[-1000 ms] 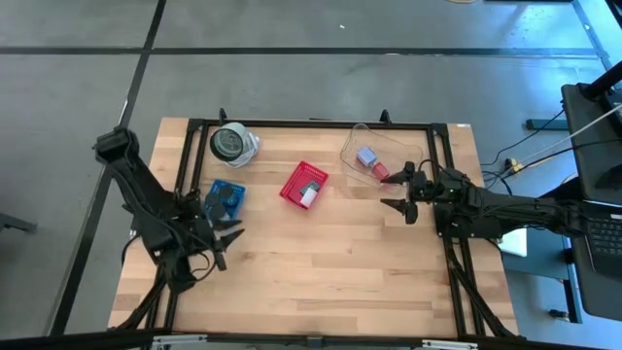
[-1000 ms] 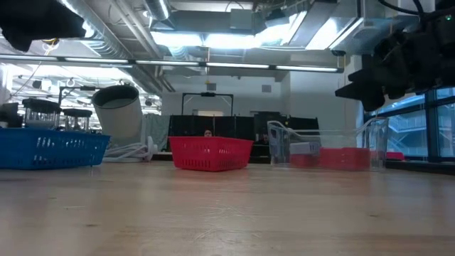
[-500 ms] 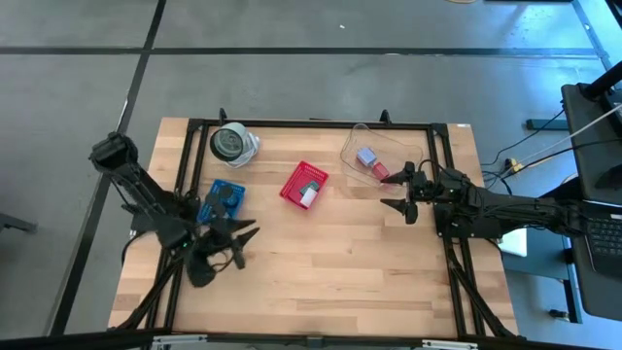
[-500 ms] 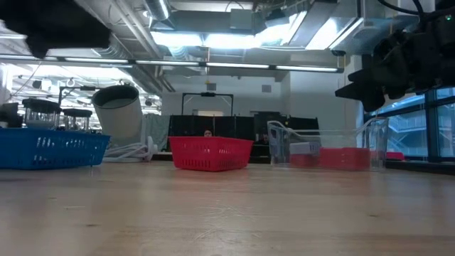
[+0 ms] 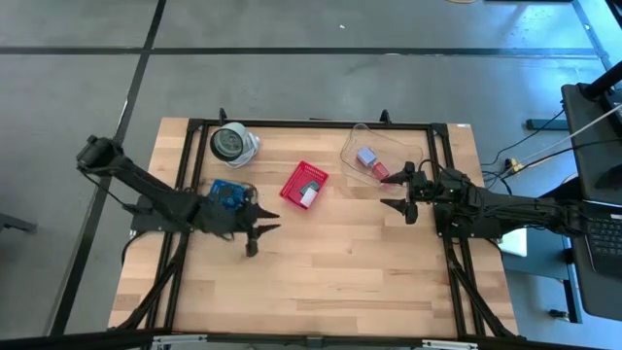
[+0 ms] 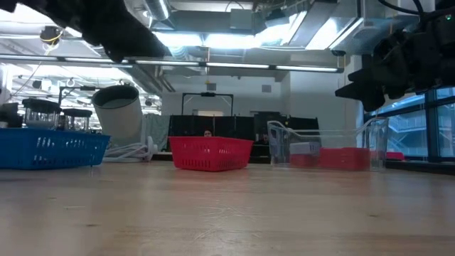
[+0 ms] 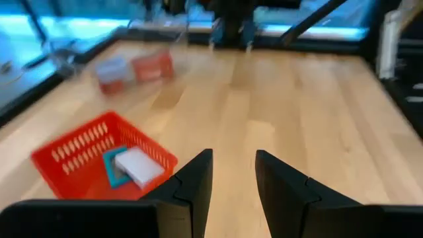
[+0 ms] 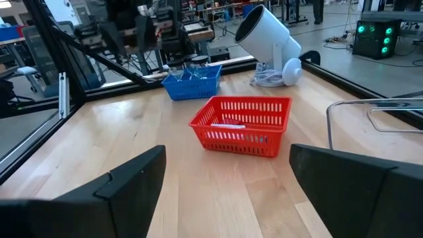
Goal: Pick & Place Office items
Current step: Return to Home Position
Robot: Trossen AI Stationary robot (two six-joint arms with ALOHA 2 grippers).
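The office items sit in containers. A white rectangle point(image 7: 140, 166) and a teal piece point(image 7: 114, 169) lie in the red mesh basket point(image 5: 304, 185). Clear jars with black lids stand in the blue tray point(image 5: 226, 197). A pale-blue block point(image 5: 365, 156) and a red block point(image 5: 380, 171) lie in the clear bin point(image 5: 372, 154). My left gripper point(image 5: 264, 229) hangs open above bare table, just right of the blue tray and on the near-left side of the basket. My right gripper point(image 5: 392, 192) waits open beside the clear bin's near edge. Neither holds anything.
A white round lamp-like device point(image 5: 233, 144) lies by the far-left corner, with its cable beside it. A black frame point(image 5: 311, 123) runs round the table top. Bare wood point(image 5: 330, 262) spreads across the middle and near half of the table. The room behind shows shelving and lights.
My left arm has stretched out and swung toward the table's right. Its gripper has moved from the near-left side of the blue tray to a spot right of the tray, closer to the red basket, and has turned to point at the right side. It has stayed open.
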